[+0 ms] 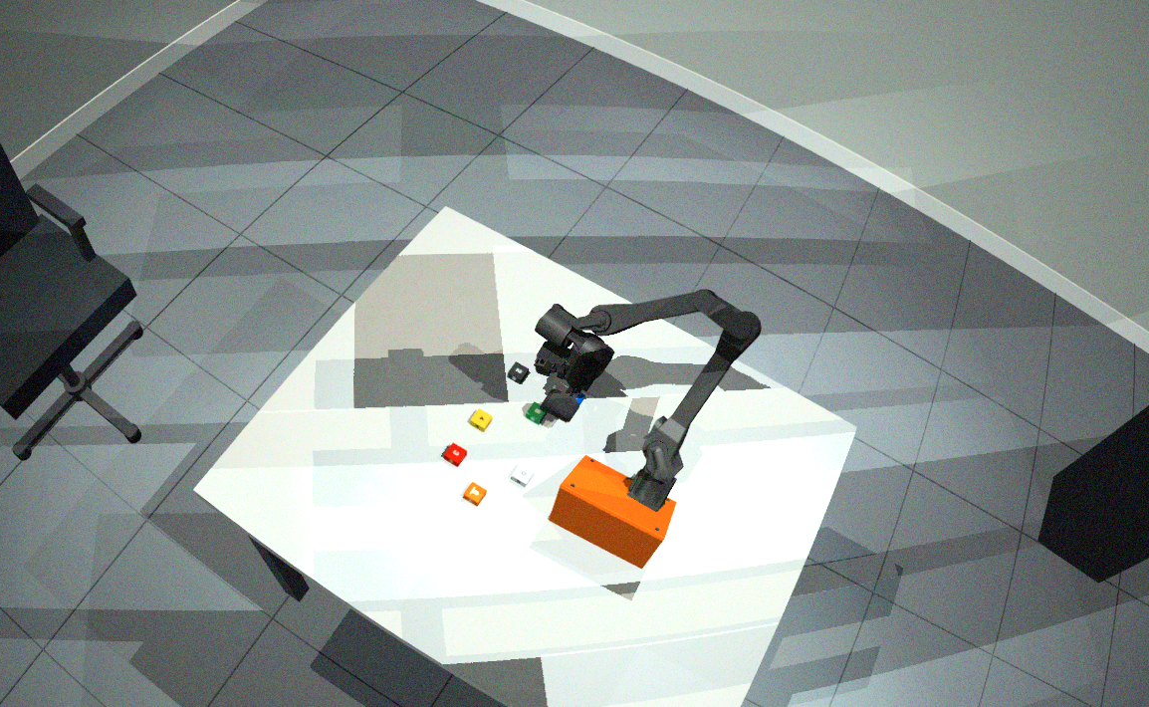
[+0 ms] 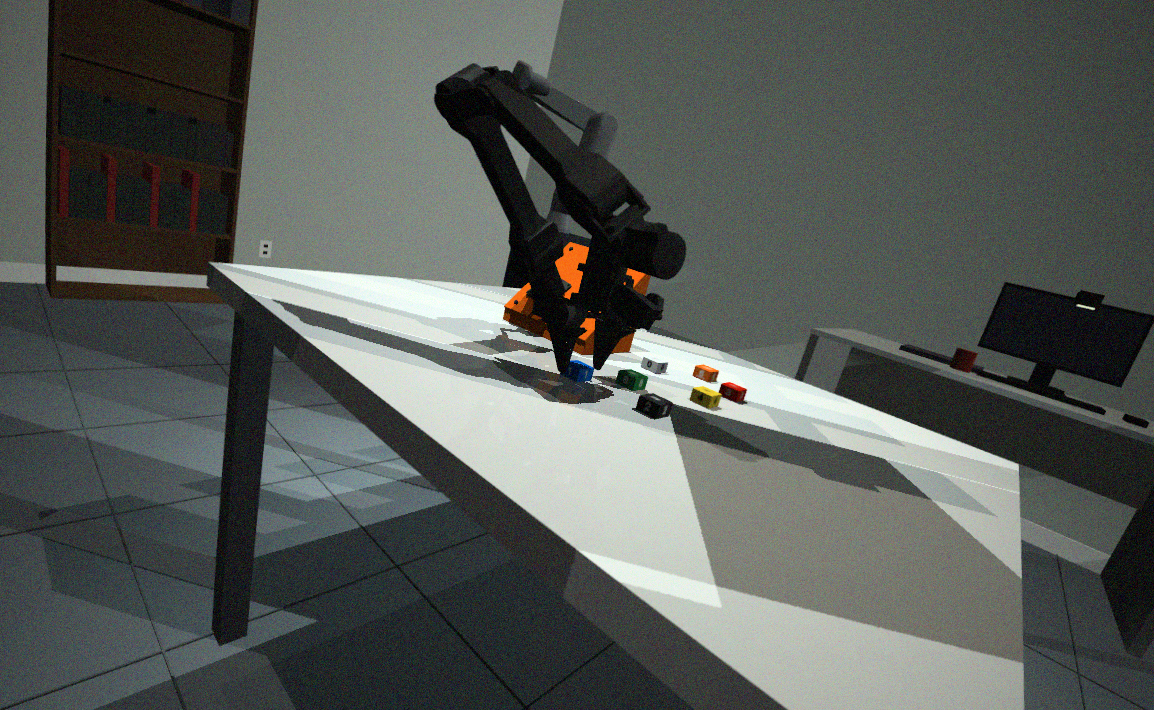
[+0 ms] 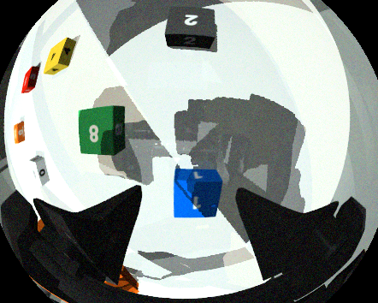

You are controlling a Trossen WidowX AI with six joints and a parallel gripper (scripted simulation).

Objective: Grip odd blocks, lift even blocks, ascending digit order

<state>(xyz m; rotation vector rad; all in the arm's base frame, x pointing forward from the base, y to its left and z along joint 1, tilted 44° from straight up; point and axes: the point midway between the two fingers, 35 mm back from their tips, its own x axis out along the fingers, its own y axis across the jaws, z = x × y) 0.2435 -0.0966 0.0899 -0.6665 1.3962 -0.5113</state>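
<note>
1. Seven blocks dot a white table (image 1: 737, 510) (image 2: 510, 450) (image 3: 244, 77) in the top view, where the blue block (image 1: 579, 398) (image 2: 579, 370) (image 3: 197, 193) peeks from beneath the gripper (image 1: 568, 397) (image 2: 582, 368) (image 3: 189, 188). The green block (image 1: 536, 412) (image 2: 632, 379) (image 3: 100, 130) sits near it; the black block (image 1: 518, 372) (image 2: 653, 406) (image 3: 190, 27), the yellow block (image 1: 480, 419) (image 2: 705, 397) (image 3: 59, 56) and the white block (image 1: 522, 475) (image 2: 653, 364) (image 3: 40, 170) stand farther off. Farthest from it are the red block (image 1: 454, 454) (image 2: 733, 392) (image 3: 30, 80) and the orange block (image 1: 474, 494) (image 2: 705, 372) (image 3: 19, 132).

2. Fingers apart and pointing down, the gripper straddles the blue block in the exterior view, its tips low over the table. Neither finger touches the block.

3. Digit 1 marks the blue block in the wrist view, resting on the table between the wide-spread fingers, gaps showing on both sides and nothing gripped. Green 8 lies to one side of it; black 2 lies beyond it, away from the fingers. White 0 and yellow 4 are well apart from it.
</note>
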